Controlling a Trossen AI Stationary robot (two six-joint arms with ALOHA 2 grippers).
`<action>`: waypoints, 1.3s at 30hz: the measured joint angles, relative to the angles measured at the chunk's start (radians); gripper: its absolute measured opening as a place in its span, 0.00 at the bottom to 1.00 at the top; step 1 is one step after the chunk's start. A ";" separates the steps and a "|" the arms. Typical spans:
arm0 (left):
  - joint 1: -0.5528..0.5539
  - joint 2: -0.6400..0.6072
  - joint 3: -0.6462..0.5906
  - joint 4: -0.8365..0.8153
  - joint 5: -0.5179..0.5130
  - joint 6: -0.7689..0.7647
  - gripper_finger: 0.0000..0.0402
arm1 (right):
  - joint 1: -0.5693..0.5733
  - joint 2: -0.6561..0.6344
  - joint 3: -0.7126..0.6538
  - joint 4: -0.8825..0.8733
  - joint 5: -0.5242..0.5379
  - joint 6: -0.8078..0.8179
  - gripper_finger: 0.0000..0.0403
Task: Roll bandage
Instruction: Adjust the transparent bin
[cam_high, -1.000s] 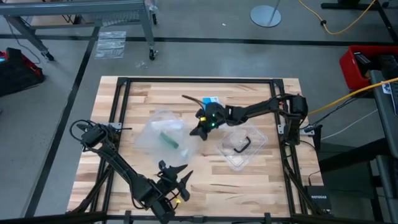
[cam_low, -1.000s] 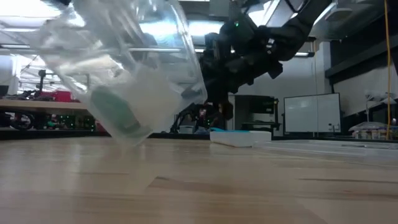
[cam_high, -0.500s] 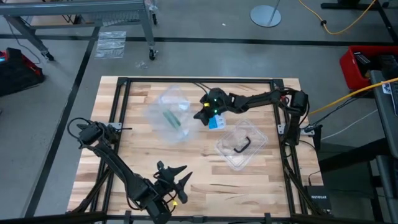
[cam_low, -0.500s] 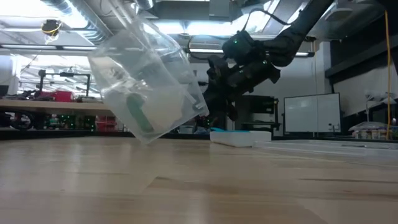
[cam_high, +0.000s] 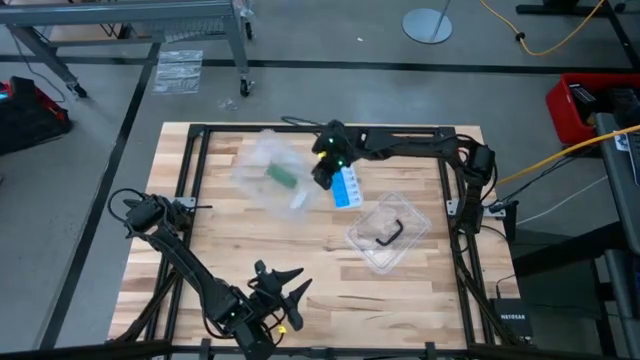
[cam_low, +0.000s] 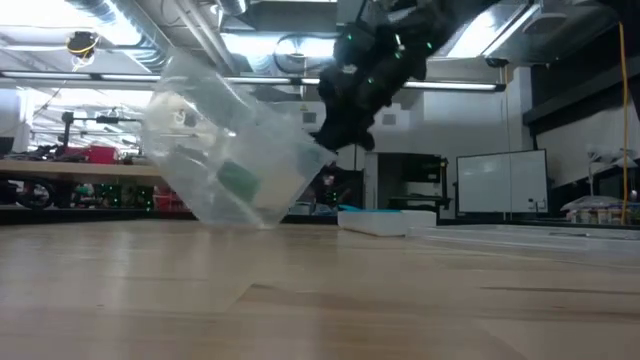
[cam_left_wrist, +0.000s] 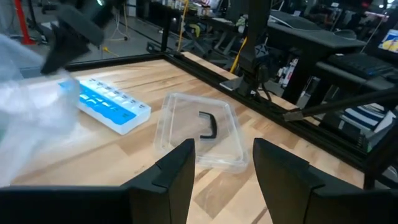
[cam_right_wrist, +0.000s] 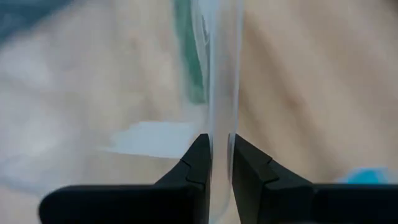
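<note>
The dark green bandage lies inside a clear plastic package at the far middle of the table. My right gripper is shut on that package at its right side. In the right wrist view the bandage shows through the clear wall beyond the fingers. My left gripper waits open near the table's front edge, holding nothing. My right gripper pinches a thin clear wall of the package at its edge between its two fingers. The fingers slant down from the table's right side. The package hangs tilted to the left of the fingers with the bandage inside. Whether its low end touches the table cannot be told.
A blue-and-white pill organizer lies flat just right of my right gripper. A clear tray holding a black clip sits right of centre. A black frame runs along the table's edges.
My right gripper has gone up and toward the table's far edge, turning as it went and staying shut. The clear package with the bandage has been carried from the table's middle to the far middle and has tipped about.
</note>
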 joint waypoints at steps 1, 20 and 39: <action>0.000 0.000 0.000 0.001 0.000 0.000 0.39 | -0.001 0.000 0.033 -0.037 0.042 -0.025 0.11; 0.000 0.000 0.000 0.001 0.002 0.004 0.39 | -0.003 0.021 0.214 -0.329 0.201 -0.150 0.11; 0.003 0.000 0.000 -0.003 0.002 0.045 0.39 | -0.003 0.022 0.206 -0.262 0.215 -0.204 0.36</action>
